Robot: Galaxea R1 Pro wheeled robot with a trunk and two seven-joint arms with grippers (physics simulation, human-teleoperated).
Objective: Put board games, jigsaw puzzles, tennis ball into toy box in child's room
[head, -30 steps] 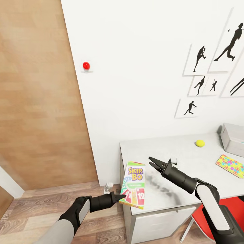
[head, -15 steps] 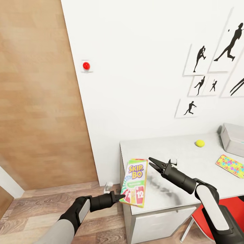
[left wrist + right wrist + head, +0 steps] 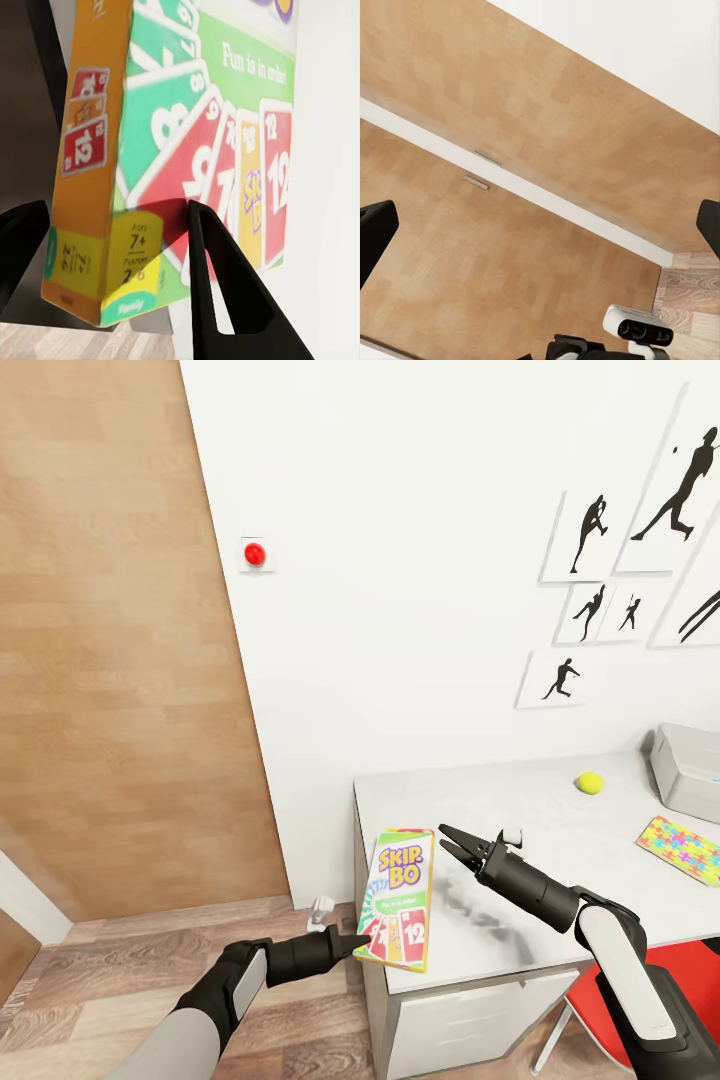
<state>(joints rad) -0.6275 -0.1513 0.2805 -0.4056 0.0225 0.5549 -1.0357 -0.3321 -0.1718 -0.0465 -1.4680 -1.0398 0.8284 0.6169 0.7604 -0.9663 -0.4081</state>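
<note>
Skip-Bo box point(image 3: 400, 900) held at the table point(image 3: 560, 830) edge

Left gripper point(image 3: 357, 942) clenches the box's lower corner — box tilted upright; right gripper point(image 3: 446, 840) spread wide, empty, just beside it.

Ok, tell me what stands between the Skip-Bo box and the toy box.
The right claw, open, hangs over the table just right of the Skip-Bo box held by the left claw. Beyond it, the tennis ball lies on the tabletop before the toy box.
</note>
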